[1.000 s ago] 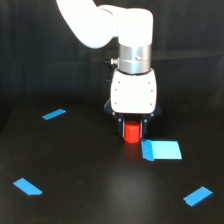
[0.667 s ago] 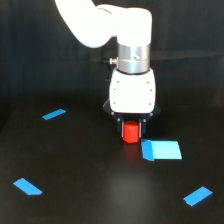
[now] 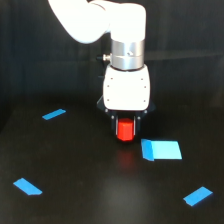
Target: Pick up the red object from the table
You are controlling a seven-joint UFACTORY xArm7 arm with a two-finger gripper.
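Observation:
The red object (image 3: 126, 130), a short red-orange cylinder, sits between the dark fingers (image 3: 114, 123) under my white gripper body at the middle of the exterior view. My gripper (image 3: 126, 131) is shut on it, one finger on each side. The cylinder hangs slightly above the black table (image 3: 75, 170), and a faint red reflection shows on the surface just below it. The cylinder's top shows just below the gripper body.
A flat blue block (image 3: 161, 149) lies just to the exterior view's right of the cylinder. Blue strips lie at the left (image 3: 53, 114), the lower left (image 3: 27, 186) and the lower right (image 3: 198, 195). The white arm rises toward the upper left.
The gripper and the red object have risen slightly. The blue block and strips have not moved.

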